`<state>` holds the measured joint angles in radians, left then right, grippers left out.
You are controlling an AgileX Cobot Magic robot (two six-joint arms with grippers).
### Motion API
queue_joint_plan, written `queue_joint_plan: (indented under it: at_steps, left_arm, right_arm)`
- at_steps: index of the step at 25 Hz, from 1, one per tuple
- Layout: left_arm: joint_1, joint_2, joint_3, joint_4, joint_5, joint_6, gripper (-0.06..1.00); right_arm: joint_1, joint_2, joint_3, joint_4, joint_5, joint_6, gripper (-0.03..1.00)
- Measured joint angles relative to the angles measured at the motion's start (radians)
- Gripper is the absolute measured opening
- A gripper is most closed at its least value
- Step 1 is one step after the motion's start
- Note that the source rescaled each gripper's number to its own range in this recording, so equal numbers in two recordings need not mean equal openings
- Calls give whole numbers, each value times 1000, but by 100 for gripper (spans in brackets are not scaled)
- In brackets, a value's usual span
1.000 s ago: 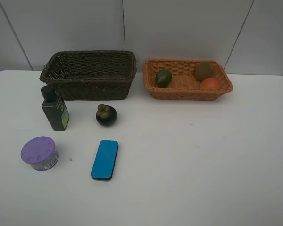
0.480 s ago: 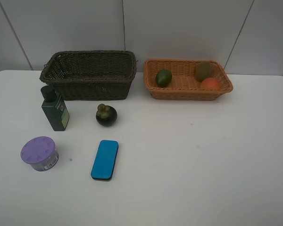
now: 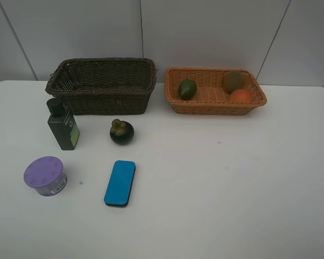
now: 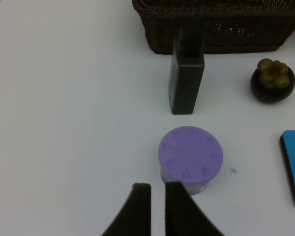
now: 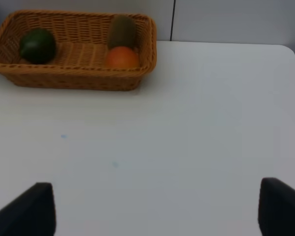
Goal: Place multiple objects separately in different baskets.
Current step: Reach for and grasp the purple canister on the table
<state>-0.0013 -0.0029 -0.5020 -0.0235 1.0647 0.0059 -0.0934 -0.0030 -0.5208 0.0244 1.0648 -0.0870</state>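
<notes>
Nothing on the worktop has shifted since a second ago: every item lies where it lay. From the high camera, the dark brown wicker basket stands at the back left and the shallower orange-tan basket just beside it to the right. The orange-tan one holds the green oval fruit at its left end, with the brown kiwi and the orange-red peach touching at its right end. In front of the dark basket the dark green bottle stands upright, and the dark mangosteen sits to its right. Nearer the front are the purple-lidded tub and the blue eraser, well apart from both baskets (neither arm shows in this view). In the left wrist view the left end effector is narrow, its two dark fingers drawn to a thin slit with nothing between them. It sits just short of the tub, with the bottle and the dark basket beyond. In the right wrist view the right end effector is spread wide and holds nothing. It is above bare worktop, well apart from the orange-tan basket and its three fruits.
</notes>
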Motion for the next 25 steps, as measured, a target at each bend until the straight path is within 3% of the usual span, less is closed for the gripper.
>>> queue_joint_plan:
  at_steps: [25]
  left_arm:
    - [0, 0, 0, 0, 0, 0, 0]
  right_arm:
    - [0, 0, 0, -1, 0, 0, 100]
